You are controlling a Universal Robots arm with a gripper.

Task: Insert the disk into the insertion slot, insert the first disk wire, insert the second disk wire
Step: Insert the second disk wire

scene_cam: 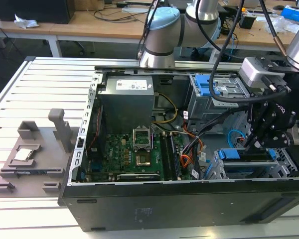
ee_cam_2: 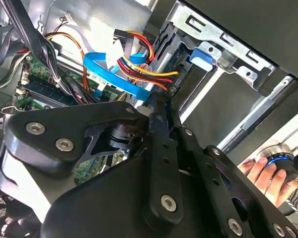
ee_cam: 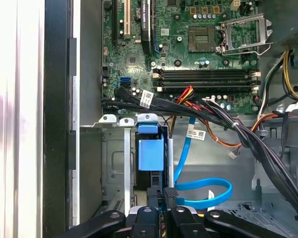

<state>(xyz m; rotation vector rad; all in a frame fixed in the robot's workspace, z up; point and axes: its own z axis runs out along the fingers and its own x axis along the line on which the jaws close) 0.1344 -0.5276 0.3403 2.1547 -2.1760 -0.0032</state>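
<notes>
The disk sits inside the insertion slot [scene_cam: 281, 167], its blue carrier frame [scene_cam: 238, 154] showing at the slot's mouth in the exterior view's lower right. The first wrist view shows that blue carrier [ee_cam: 151, 148] in the grey cage [ee_cam: 114, 163]. My gripper [scene_cam: 254, 145] hangs at the disk's rear edge. Its fingers [ee_cam: 164, 196] are shut on the end of the second disk wire [ee_cam: 203, 191], a light-blue flat loop. In the second wrist view this blue wire [ee_cam_2: 114, 74] runs into the fingertips [ee_cam_2: 156, 106]. A red-yellow-black wire bundle [ee_cam_2: 144, 67] reaches the disk's rear beside them.
A taller grey cage with a blue latch [scene_cam: 209, 87] stands behind the slot. Black cable bundles [ee_cam: 228, 124] cross between the motherboard [scene_cam: 134, 149] and the cages. A person's hand [ee_cam_2: 263, 173] rests on a round knob outside the case. A grey fixture [scene_cam: 35, 154] lies on the slatted table.
</notes>
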